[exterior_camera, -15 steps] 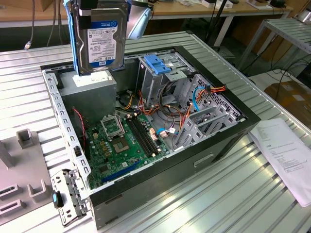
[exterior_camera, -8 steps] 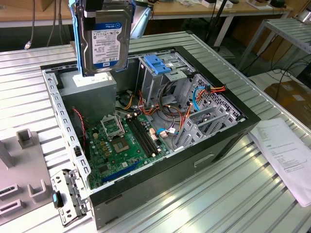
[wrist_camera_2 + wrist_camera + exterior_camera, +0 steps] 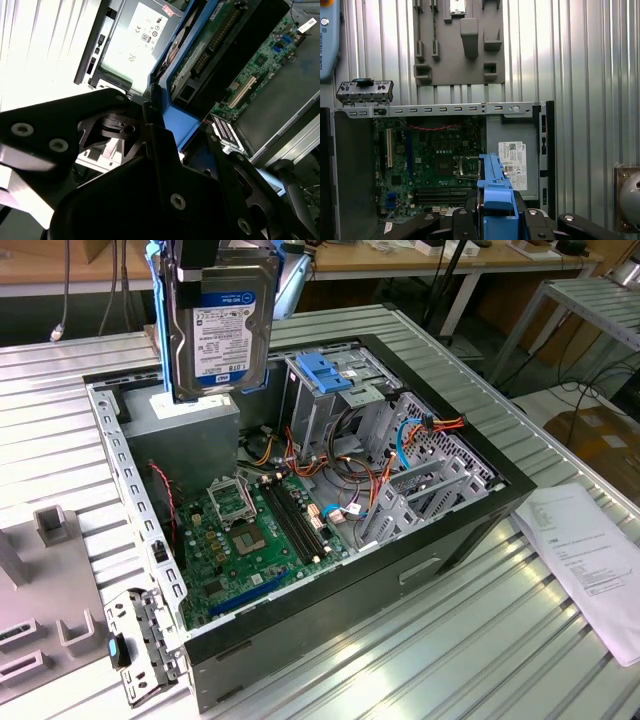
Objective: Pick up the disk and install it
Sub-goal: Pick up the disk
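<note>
The disk (image 3: pixel 222 325), a grey metal hard drive with a white and blue label and a bright blue carrier rail, hangs upright above the back left corner of the open computer case (image 3: pixel 300 490) in the exterior view. My gripper (image 3: pixel 198 258) is shut on its upper end. The disk's lower edge is a little above the grey power supply (image 3: pixel 185 425). In the first wrist view the blue carrier (image 3: pixel 495 185) sticks out between the black fingers (image 3: pixel 465 220), over the power supply's left edge. In the second wrist view the blue rail (image 3: pixel 182 122) runs past the finger (image 3: pixel 155 125).
The metal drive cage with its blue plastic bracket (image 3: pixel 325 370) stands at the case's back middle, with coloured cables (image 3: pixel 420 430) beside it. A printed sheet (image 3: pixel 590 550) lies on the exterior view's right. A grey fixture (image 3: pixel 40 570) and a loose metal panel (image 3: pixel 135 645) are on its left.
</note>
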`<move>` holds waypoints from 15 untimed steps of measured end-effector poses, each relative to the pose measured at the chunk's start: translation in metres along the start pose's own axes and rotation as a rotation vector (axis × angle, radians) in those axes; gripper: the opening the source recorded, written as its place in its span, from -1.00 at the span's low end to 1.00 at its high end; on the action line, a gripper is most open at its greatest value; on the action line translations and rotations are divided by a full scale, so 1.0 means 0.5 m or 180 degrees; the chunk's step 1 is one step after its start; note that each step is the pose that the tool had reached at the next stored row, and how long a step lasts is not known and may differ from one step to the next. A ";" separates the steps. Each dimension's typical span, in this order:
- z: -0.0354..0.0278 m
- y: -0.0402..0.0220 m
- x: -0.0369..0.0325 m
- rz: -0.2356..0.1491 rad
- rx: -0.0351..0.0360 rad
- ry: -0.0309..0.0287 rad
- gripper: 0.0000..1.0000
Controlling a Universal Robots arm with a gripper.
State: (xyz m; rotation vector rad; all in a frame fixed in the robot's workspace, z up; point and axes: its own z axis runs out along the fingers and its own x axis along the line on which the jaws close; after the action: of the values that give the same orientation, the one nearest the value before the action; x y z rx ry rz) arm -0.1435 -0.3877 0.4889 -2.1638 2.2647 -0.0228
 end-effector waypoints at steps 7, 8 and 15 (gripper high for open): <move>0.000 0.000 0.000 0.0001 0.0000 0.0000 -0.25; 0.000 0.000 0.000 0.0001 0.0000 0.0000 -0.25; 0.002 -0.001 0.023 0.0001 0.0001 0.0008 -0.25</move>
State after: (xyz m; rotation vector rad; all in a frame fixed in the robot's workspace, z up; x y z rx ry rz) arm -0.1435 -0.3990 0.4879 -2.1644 2.2663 -0.0257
